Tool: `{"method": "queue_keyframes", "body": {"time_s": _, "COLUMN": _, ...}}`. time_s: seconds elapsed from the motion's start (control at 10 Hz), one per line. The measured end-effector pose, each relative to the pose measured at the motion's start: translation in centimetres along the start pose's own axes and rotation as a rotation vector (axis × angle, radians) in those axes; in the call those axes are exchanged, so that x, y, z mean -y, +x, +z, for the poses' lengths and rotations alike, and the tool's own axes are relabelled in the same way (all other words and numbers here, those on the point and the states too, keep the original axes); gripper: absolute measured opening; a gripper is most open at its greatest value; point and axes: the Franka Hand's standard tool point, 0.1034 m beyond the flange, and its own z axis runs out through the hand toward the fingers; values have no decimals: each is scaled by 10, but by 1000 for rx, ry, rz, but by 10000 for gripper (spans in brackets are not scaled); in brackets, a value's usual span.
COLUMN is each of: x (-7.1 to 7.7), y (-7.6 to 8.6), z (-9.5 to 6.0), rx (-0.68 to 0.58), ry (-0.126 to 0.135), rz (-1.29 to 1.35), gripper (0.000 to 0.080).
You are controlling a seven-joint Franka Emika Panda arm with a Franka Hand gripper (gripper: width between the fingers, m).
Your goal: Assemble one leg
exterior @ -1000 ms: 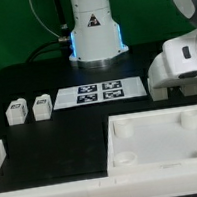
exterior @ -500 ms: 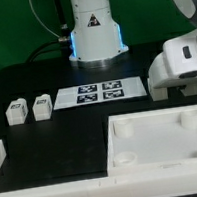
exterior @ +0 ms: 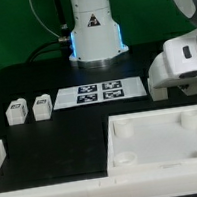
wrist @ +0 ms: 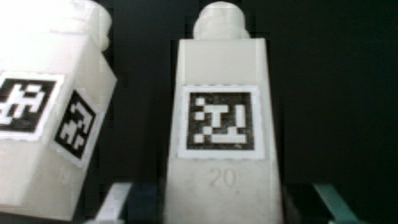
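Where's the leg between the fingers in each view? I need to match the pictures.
Exterior view: partly visible, its end showing below the gripper at that view's right; the two legs at its left sit apart from it.
Wrist view: the leg fills the centre, gripped between the fingers.
Shared landmark: the arm's end, whose fingers those are.

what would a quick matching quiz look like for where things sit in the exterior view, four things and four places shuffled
Things:
1. two legs
2. marker board
3. tray
4. robot base

Places:
a. front of the table, toward the exterior view's right
b. back centre, with a blue glow
c. exterior view's left, standing side by side
d. lying flat just in front of the base

Pairs: 1-c, 2-d, 3-a, 4-b
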Motion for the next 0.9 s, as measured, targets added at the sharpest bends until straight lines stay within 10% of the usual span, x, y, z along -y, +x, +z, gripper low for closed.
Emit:
{"method": "queue_keyframes", "body": {"time_s": 0.4, "x": -1, "y": 9, "z": -12, "rx": -6, "ry": 7, "rz": 4, "gripper": 294}}
{"method": "queue_keyframes", "body": {"time_s": 0.9, "x": -53, "y": -7, "z": -141, "rx": -149, "ry": 40, "rz": -58, "gripper": 294}}
